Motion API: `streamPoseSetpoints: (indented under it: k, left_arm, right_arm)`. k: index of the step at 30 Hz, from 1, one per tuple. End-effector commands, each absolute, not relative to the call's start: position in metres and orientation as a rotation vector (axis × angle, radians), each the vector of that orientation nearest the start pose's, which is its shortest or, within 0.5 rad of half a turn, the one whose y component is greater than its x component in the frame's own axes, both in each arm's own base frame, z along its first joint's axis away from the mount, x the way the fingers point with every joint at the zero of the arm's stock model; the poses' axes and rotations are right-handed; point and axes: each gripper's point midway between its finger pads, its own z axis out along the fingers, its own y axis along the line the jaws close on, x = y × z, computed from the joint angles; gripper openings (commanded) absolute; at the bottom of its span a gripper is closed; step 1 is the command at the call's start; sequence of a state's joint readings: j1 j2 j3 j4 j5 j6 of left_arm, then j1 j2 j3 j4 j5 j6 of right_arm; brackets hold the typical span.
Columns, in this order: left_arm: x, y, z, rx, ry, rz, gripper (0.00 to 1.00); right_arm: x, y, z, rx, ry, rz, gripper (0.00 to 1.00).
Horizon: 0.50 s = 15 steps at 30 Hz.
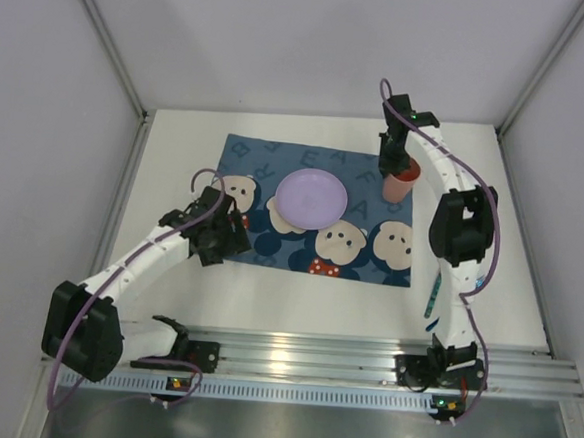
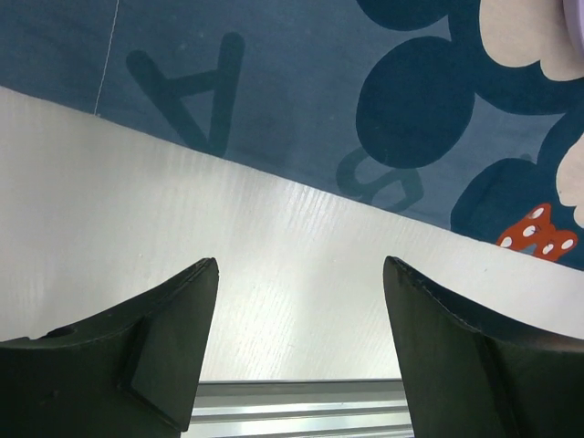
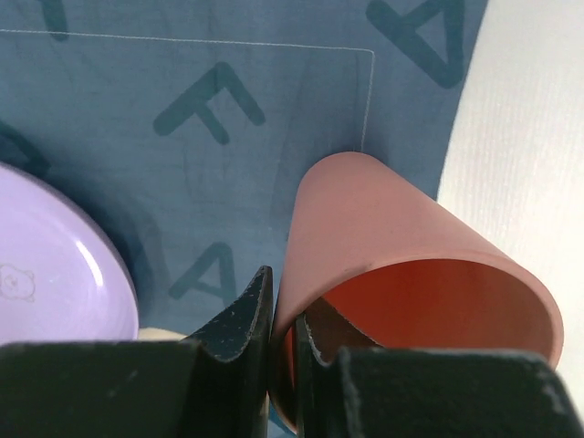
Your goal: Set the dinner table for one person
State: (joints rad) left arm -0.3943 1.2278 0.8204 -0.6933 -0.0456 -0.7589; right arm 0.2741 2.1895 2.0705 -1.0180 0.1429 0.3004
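Top view: bright, even overhead light, only faint soft shadows on the matte-white rectangular tabletop [image 1: 296, 305]. 1 glare patch on the ribbed aluminium rail [image 1: 282, 360]. Left wrist: broad sheen on the tabletop; left gripper's black fingers [image 2: 137, 356] near-silhouette, no surface detail. Right wrist: dark-blue cartoon-mouse placemat [image 3: 182, 137] sharp, soft shadow beside the round lilac plastic plate [image 3: 55, 274], thin highlight streak near its rim. Salmon-pink plastic cup [image 3: 383, 228] close to lens, slightly soft.

One plate [image 1: 311, 198], lilac, the only one out there. One cup [image 1: 399, 183], pink, a single. One placemat [image 1: 266, 162], dark blue. One slim teal item [image 1: 433, 292], too small to name. And one dinner table [image 1: 166, 300] beneath the lot.
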Motion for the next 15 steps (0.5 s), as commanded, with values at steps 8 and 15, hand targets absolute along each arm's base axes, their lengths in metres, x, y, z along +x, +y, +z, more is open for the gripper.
streamPoseSetpoints:
  k: [8, 15]
  left_arm:
    - [0.225, -0.117, 0.082, -0.524, 2.66, -0.301, 0.78]
    - [0.234, -0.125, 0.084, -0.463, 2.669, -0.328, 0.78]
  right_arm:
    - [0.503, 0.144, 0.119, 0.056, 2.595, 0.056, 0.36]
    - [0.483, 0.132, 0.176, 0.043, 2.503, 0.059, 1.0]
